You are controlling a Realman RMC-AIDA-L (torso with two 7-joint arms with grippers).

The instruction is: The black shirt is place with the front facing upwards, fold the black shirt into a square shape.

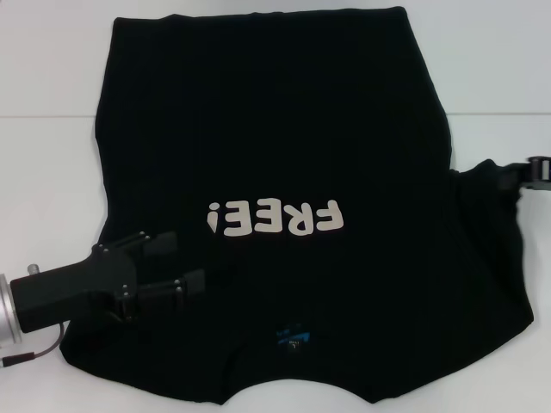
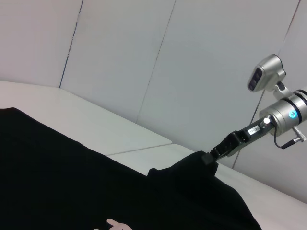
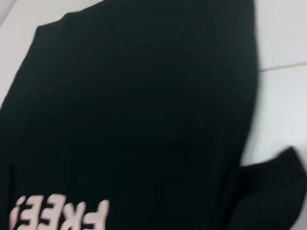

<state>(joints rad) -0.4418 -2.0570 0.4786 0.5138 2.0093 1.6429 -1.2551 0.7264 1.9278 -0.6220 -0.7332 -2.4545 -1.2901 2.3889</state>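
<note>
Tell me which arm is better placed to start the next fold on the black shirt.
Probably the right. The right gripper already has the black shirt bunched at its right sleeve, raised off the table. The left gripper hovers open over the left side, holding nothing.

The black shirt (image 1: 284, 146) lies flat, "FREE!" print up, right sleeve lifted.

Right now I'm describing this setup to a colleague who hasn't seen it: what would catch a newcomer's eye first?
The black shirt fills the white table, front up, its whitish "FREE!" lettering reading upside down from the head view. The left end effector sits open over the shirt's near left side, and the right end effector grips the lifted sleeve at the right edge.
</note>
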